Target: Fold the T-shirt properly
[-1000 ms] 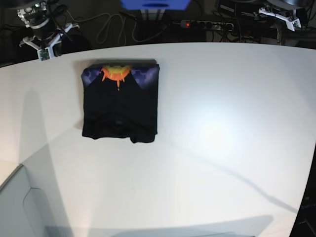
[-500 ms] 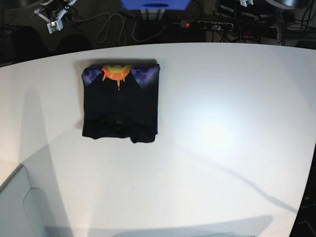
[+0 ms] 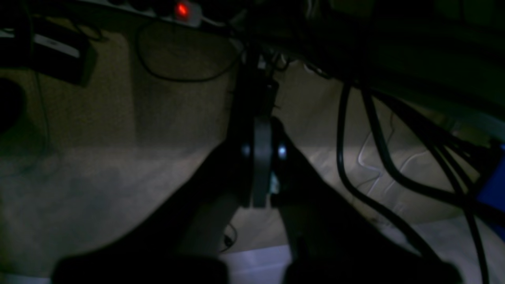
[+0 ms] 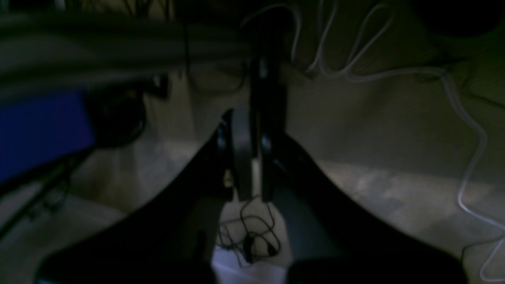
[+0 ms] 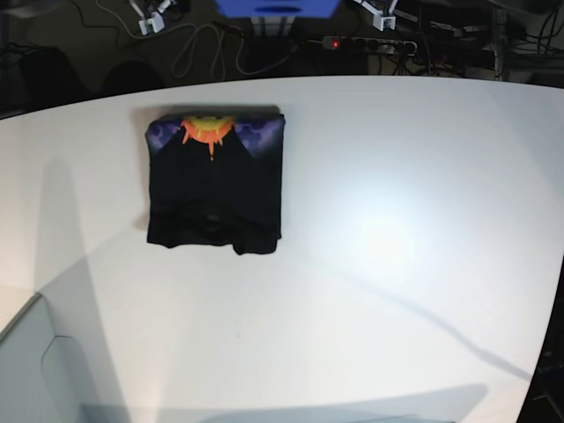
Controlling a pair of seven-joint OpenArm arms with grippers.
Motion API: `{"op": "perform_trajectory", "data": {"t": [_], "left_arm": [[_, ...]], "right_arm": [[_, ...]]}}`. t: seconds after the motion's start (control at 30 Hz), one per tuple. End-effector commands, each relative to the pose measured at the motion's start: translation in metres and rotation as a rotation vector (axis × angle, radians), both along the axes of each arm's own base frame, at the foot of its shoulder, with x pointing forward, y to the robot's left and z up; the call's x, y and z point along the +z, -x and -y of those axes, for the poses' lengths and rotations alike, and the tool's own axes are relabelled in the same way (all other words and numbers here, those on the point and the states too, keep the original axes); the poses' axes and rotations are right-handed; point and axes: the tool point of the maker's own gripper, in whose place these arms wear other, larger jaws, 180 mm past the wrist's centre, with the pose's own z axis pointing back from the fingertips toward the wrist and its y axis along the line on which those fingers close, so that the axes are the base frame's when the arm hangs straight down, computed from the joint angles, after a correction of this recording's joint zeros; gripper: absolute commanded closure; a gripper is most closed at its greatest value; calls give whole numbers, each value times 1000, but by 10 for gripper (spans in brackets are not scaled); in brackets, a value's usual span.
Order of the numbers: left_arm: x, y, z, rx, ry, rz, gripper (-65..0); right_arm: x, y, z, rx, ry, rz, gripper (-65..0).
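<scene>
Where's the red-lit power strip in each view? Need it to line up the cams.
Base: power strip at top centre, on the floor behind the table, right of the blue box.
Left wrist: top edge, left of centre, red light glowing, above the shut fingers.
Right wrist: not in it.
Shared landmark: the blue box, in all three views.
</scene>
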Motion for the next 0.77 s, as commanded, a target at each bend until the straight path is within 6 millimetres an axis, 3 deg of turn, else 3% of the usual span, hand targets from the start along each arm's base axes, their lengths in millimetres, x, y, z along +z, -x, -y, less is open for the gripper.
{"op": "perform_trajectory", "data": {"t": [0.0, 0.17, 0.37, 0.5, 0.6, 0.73], "left_arm": [[0, 3, -1, -20, 6, -10, 0], [-5, -13, 11, -88, 10, 2, 0], [-12, -22, -10, -95, -123, -10, 0], [-15, -21, -11, -89, -132, -28, 0], [-17, -21, -1, -83, -116, -38, 0], [-18, -22, 0, -82, -115, -35, 0]], "right_arm": [[-7, 8, 11, -4, 59, -12, 0], [-36, 8, 34, 62, 313, 16, 0], [-46, -4, 41, 123, 483, 24, 0], [-48, -3, 28, 118, 491, 5, 0], [-51, -4, 16, 113, 477, -20, 0], [-52, -6, 13, 113, 472, -24, 0]]}}
